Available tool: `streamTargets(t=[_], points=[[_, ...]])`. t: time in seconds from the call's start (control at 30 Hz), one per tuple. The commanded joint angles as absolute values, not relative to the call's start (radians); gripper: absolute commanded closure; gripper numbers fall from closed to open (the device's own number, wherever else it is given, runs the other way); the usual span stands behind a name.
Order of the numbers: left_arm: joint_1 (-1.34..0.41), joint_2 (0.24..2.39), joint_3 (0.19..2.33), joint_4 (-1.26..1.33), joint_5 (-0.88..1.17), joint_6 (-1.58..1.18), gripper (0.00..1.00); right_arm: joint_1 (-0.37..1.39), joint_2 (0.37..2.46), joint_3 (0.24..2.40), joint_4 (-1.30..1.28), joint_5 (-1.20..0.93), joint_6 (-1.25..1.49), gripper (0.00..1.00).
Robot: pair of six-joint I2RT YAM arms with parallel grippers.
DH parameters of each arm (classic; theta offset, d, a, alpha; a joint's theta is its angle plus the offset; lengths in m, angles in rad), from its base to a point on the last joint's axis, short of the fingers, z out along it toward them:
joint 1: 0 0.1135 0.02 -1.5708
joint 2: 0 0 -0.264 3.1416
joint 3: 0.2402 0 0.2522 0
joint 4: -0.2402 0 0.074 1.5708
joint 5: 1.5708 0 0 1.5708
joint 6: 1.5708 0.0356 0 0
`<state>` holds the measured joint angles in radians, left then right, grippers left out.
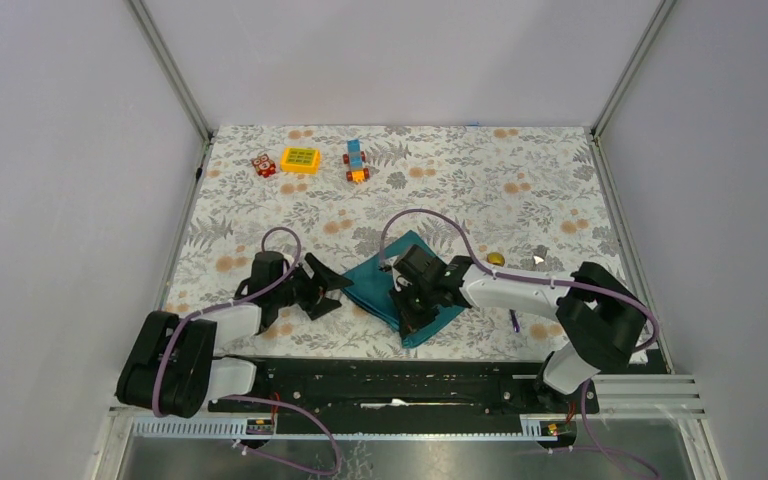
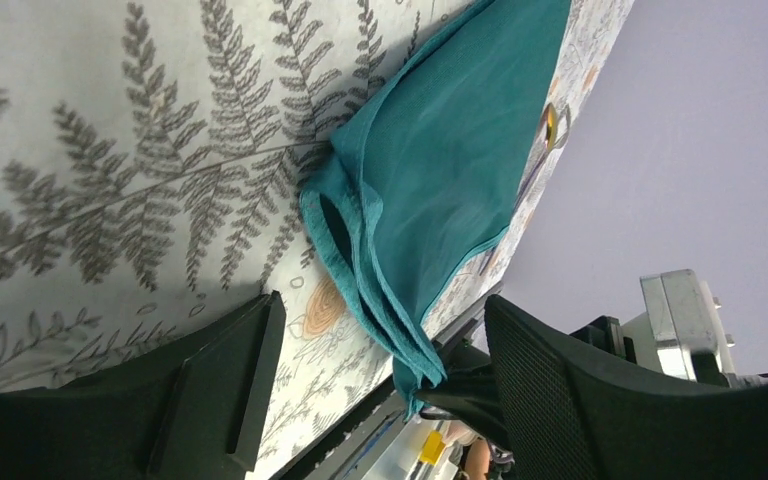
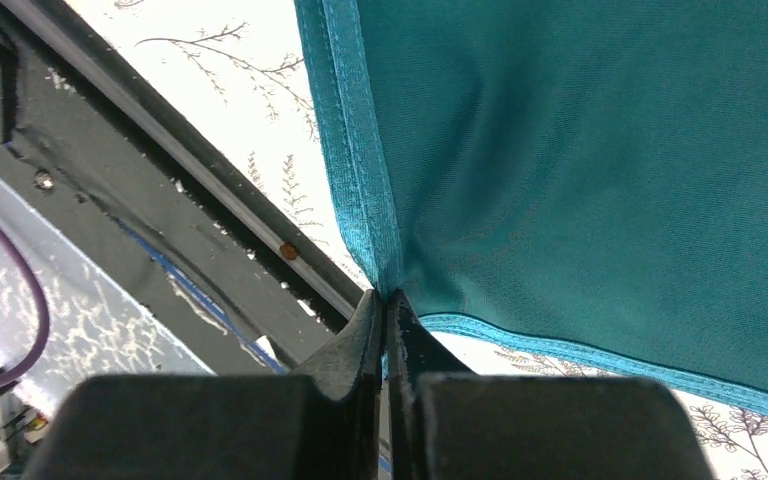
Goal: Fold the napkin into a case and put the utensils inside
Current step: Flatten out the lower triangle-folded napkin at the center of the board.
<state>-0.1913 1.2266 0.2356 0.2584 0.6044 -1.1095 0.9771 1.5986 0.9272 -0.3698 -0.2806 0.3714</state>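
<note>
The dark teal napkin (image 1: 378,282) lies folded in layers near the front middle of the table. My right gripper (image 1: 410,318) is shut on its near corner; in the right wrist view the fingertips (image 3: 388,300) pinch the hemmed corner of the napkin (image 3: 580,150), which is lifted a little. My left gripper (image 1: 332,293) stands open just left of the napkin. In the left wrist view the napkin's (image 2: 440,170) layered edge runs between the wide-apart fingers (image 2: 230,390), touching neither. A utensil with a golden head (image 1: 496,259) and purple handle (image 1: 513,320) lies to the right. I cannot make out the silvery utensil.
Toy blocks stand at the back left: a red one (image 1: 264,165), a yellow one (image 1: 300,160) and a blue-and-orange one (image 1: 356,160). A black rail (image 1: 390,380) runs along the table's near edge, just below the napkin's corner. Walls close in the table on three sides.
</note>
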Motion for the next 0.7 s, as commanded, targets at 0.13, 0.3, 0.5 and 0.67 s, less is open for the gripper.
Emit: streamTargets(t=[0.13, 0.3, 0.5, 0.67], points=[[-0.210, 1.351, 0.232, 0.468, 0.570, -1.166, 0.25, 0.918, 1.500, 0.883, -0.294, -0.384, 0.400, 1.00], [-0.218, 1.340, 0.243, 0.445, 0.543, -1.158, 0.23, 0.881, 1.459, 0.854, -0.286, -0.408, 0.405, 1.00], [-0.226, 1.376, 0.261, 0.446, 0.534, -1.146, 0.22, 0.848, 1.421, 0.830, -0.275, -0.435, 0.413, 1.00], [-0.231, 1.428, 0.284, 0.474, 0.532, -1.138, 0.32, 0.836, 1.419, 0.818, -0.263, -0.449, 0.413, 1.00]])
